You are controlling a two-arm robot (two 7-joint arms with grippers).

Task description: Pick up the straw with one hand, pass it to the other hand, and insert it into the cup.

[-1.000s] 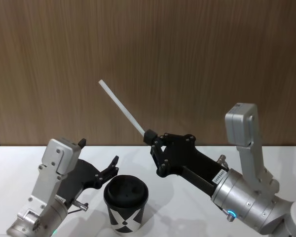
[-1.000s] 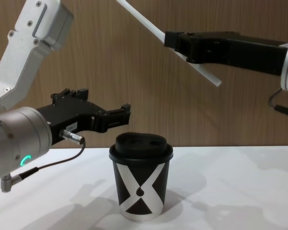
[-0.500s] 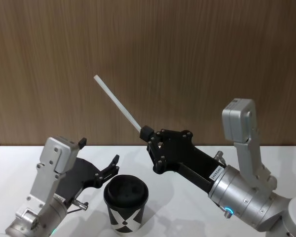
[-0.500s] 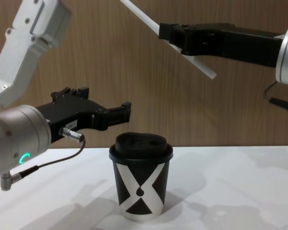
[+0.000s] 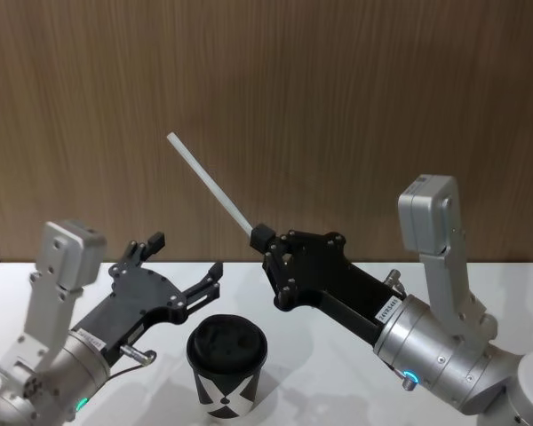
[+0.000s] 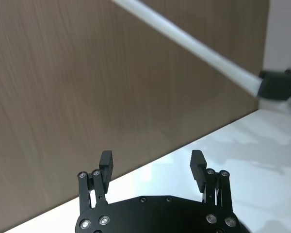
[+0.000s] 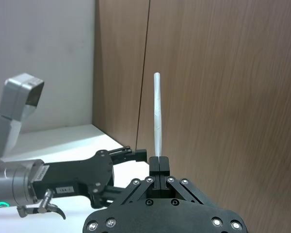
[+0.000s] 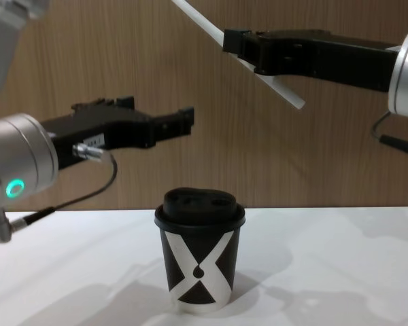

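On the white desk, your two arms reach in from either side and meet above the middle. The right pincer sits higher, its fingers clamped tight on the straw. The left pincer is lower and to the left, spread wide with nothing in it. The cup stands upright on the desk between them, lid on, just below the left pincer's tips and touching neither arm. What the hand-over turns on is the lie of the straw. Its long axis slants down from high on the left to the right pincer, and a good length pokes out below the grip in the chest view. That puts a long free stretch on the left pincer's side, above it and a little farther back. In the left wrist view the straw crosses well above the open gap of the left pincer, not between the fingers. You will probably need to bring the left pincer up and around that upper length before the right one lets go.
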